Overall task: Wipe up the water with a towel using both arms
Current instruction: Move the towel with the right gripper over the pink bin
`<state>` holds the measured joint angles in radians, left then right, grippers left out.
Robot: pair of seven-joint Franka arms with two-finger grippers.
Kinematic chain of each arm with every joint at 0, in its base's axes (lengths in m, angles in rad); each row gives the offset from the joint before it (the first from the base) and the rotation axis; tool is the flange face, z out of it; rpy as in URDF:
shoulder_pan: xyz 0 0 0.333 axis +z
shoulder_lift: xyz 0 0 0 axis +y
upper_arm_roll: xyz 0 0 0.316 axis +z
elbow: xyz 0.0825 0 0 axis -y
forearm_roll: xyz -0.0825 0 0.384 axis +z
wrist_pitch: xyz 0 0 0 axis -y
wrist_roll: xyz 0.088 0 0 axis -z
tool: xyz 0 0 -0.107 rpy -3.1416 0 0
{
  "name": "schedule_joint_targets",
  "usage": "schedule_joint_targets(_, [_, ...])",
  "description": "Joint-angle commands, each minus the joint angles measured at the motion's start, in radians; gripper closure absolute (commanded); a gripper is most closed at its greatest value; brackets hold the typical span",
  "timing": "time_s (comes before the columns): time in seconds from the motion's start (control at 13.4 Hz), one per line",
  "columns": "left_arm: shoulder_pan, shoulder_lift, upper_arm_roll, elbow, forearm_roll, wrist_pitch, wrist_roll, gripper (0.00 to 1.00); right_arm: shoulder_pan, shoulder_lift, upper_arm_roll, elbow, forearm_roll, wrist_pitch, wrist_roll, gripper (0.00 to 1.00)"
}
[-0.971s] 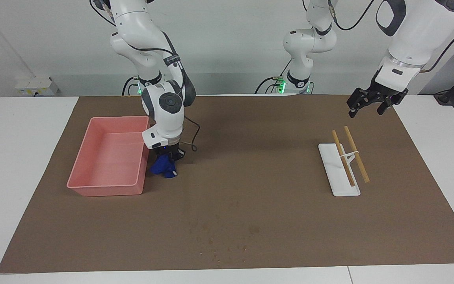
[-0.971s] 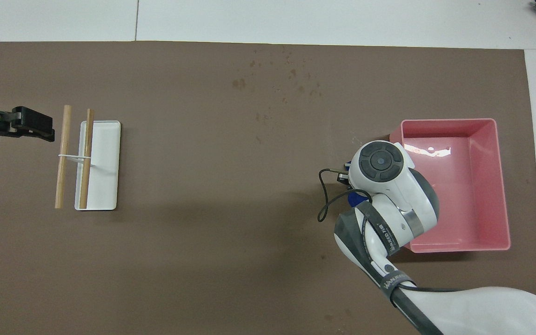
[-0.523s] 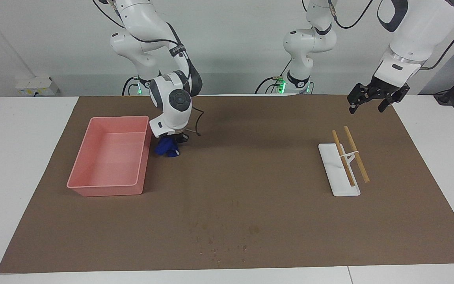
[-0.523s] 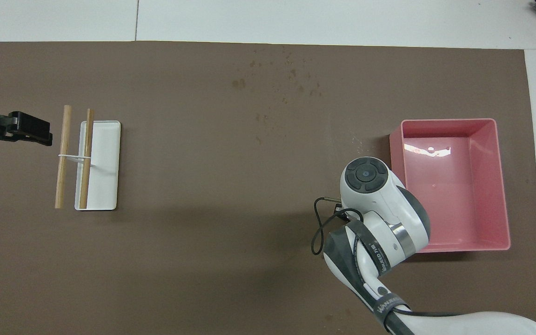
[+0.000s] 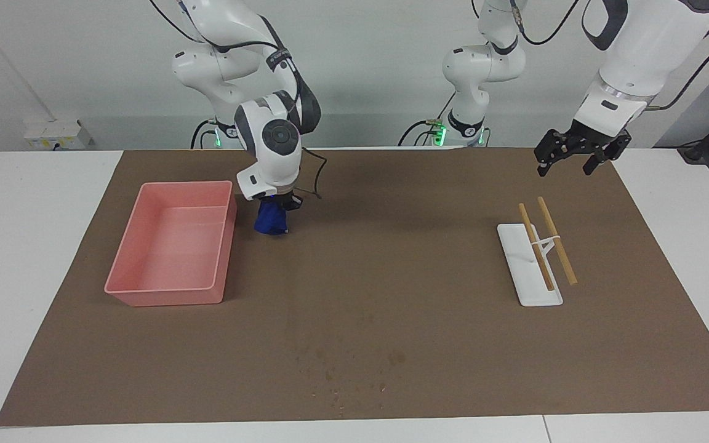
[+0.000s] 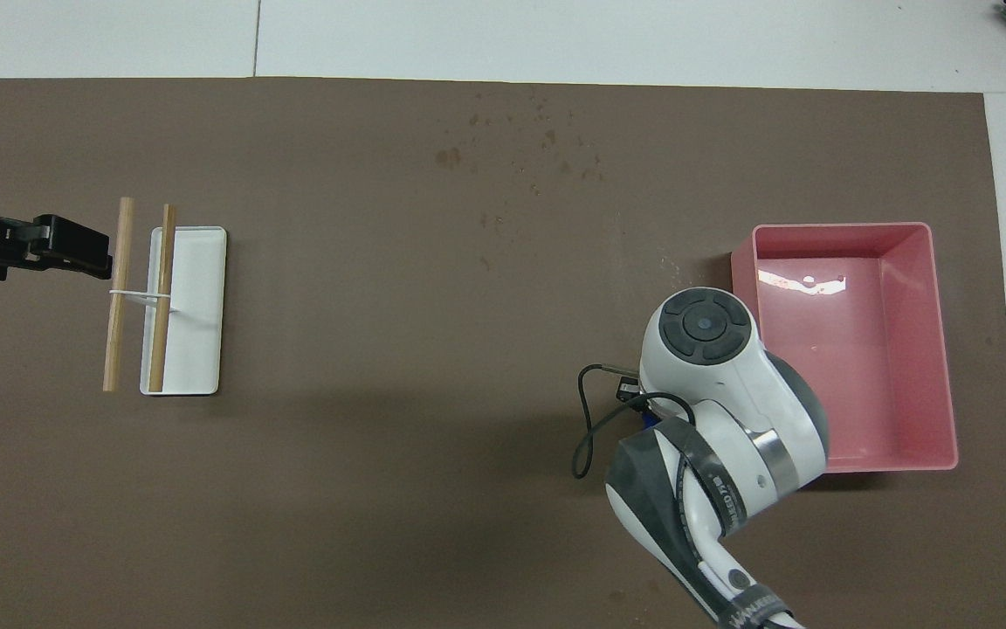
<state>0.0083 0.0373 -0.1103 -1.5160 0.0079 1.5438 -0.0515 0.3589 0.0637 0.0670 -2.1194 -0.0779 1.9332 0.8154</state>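
My right gripper is shut on the deep-blue towel. The towel hangs bunched just above the brown mat, beside the pink bin's corner nearest the robots. In the overhead view the right arm's wrist covers the gripper, and only a sliver of the towel shows. My left gripper is open and empty in the air, over the mat at the left arm's end; in the overhead view it is beside the wooden sticks. Dark water spots dot the mat near its edge farthest from the robots, as the overhead view shows too.
An empty pink bin stands at the right arm's end. A white tray with two banded wooden sticks lies at the left arm's end. Bare brown mat lies between them.
My right gripper has lifted the towel off the mat and carried it toward the robots along the bin's side. My left gripper has stayed about where it was.
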Motion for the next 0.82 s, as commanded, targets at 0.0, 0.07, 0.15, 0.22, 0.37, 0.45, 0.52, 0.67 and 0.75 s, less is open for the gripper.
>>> schedule_joint_targets(0.0, [0.013, -0.024, 0.001, -0.024, -0.011, -0.007, 0.010, 0.00, -0.046, -0.057, -0.001, 0.079, 0.050, -0.087, -0.042, 1.00])
schedule_joint_targets(0.07, [0.015, -0.024, 0.001, -0.024, -0.011, -0.007, 0.010, 0.00, -0.076, -0.074, -0.006, 0.103, 0.076, -0.112, -0.080, 1.00])
schedule_joint_targets(0.15, [0.015, -0.024, 0.001, -0.024, -0.011, -0.007, 0.010, 0.00, -0.112, -0.099, -0.006, 0.114, 0.090, -0.125, -0.119, 1.00])
schedule_joint_targets(0.22, [0.015, -0.024, 0.001, -0.024, -0.011, -0.007, 0.010, 0.00, -0.142, -0.128, -0.006, 0.116, 0.092, -0.132, -0.148, 1.00])
schedule_joint_targets(0.37, [0.015, -0.024, 0.001, -0.024, -0.011, -0.007, 0.010, 0.00, -0.199, -0.145, -0.009, 0.134, 0.092, -0.157, -0.194, 1.00])
schedule_joint_targets(0.45, [0.015, -0.024, 0.001, -0.024, -0.011, -0.007, 0.010, 0.00, -0.234, -0.143, -0.010, 0.140, 0.092, -0.166, -0.241, 1.00])
schedule_joint_targets(0.52, [0.015, -0.024, 0.001, -0.024, -0.011, -0.007, 0.010, 0.00, -0.270, -0.143, -0.010, 0.139, 0.092, -0.163, -0.287, 1.00])
schedule_joint_targets(0.67, [0.015, -0.024, 0.001, -0.024, -0.011, -0.007, 0.010, 0.00, -0.346, -0.143, -0.010, 0.127, 0.090, -0.154, -0.370, 1.00])
schedule_joint_targets(0.75, [0.015, -0.024, 0.001, -0.024, -0.011, -0.007, 0.010, 0.00, -0.378, -0.145, -0.010, 0.112, 0.090, -0.152, -0.410, 1.00])
